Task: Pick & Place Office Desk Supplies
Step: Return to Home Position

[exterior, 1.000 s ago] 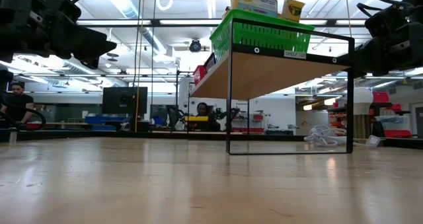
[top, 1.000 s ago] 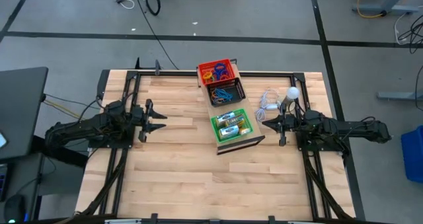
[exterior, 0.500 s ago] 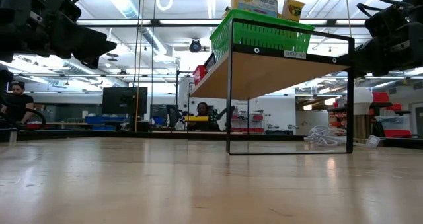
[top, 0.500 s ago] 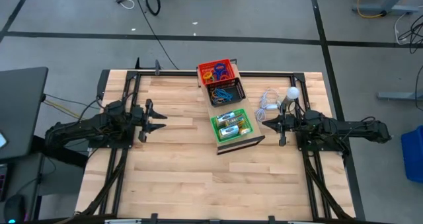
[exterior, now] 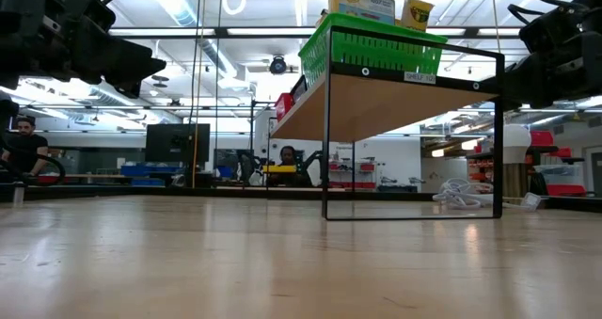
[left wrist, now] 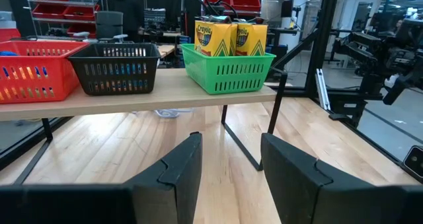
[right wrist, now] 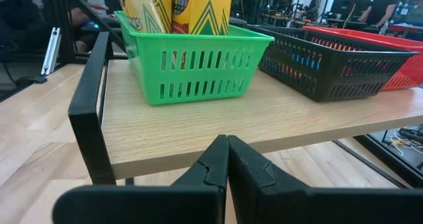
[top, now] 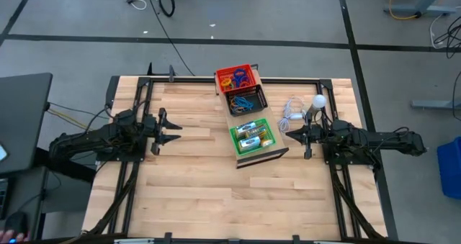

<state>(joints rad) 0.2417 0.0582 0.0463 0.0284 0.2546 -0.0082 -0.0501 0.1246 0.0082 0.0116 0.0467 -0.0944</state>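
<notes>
Yellow-and-green crayon boxes (top: 253,135) stand in a green basket (top: 239,143) at the near end of a raised wooden shelf (top: 278,152). Coloured loops fill a black basket (top: 246,100) and a red basket (top: 235,77) farther along it. In the left wrist view the boxes (left wrist: 230,37) stick up out of the green basket (left wrist: 228,69); in the right wrist view they (right wrist: 198,7) do the same. My left gripper (top: 173,128) hovers open, left of the shelf. My right gripper (top: 290,134) is shut, level with the shelf's right side.
A white round bulb (top: 318,101) with a coiled white cable (top: 291,109) lies on the table behind my right gripper. The shelf stands on thin black legs (exterior: 327,140). Bare wooden table (top: 216,193) lies toward the near edge. People sit in the room beyond.
</notes>
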